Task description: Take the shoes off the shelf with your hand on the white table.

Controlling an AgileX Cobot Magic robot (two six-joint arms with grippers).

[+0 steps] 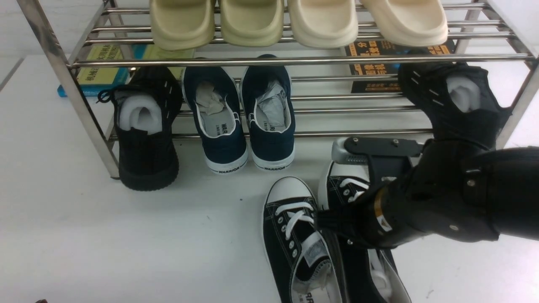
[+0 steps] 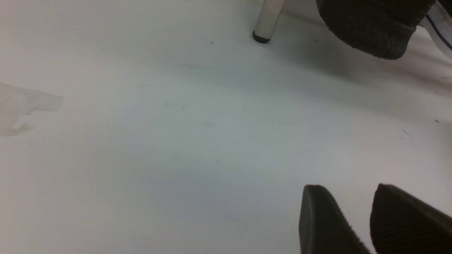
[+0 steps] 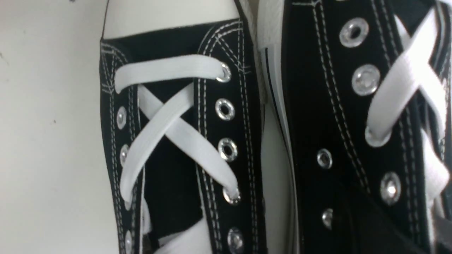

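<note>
Shoes: the pair of black shoes with white laces (image 1: pixel 294 235) lay side by side on the white surface (image 1: pixel 126 244), near its front edge, toes pointing at the shelf (image 1: pixel 294 61). The right wrist view showed their laces and silver eyelets up close.
Shelf: the shiny metal shelf stood toward the back edge of the surface.
Right pincer: the big black right pincer (image 1: pixel 358 176) hung over the right shoe of the pair. Its grey wrist camera on a black mount (image 1: pixel 343 153) showed above the toe. I could not tell if the pincer was spread or pinching.
Left pincer: the left pincer (image 2: pixel 356 222) was low over bare surface, its two dark tips a little apart, holding nothing.
Other shoes: a navy pair (image 1: pixel 240 118) and black knit shoes (image 1: pixel 145 130) sat on the low rack. Cream slippers (image 1: pixel 294 21) sat on top.
</note>
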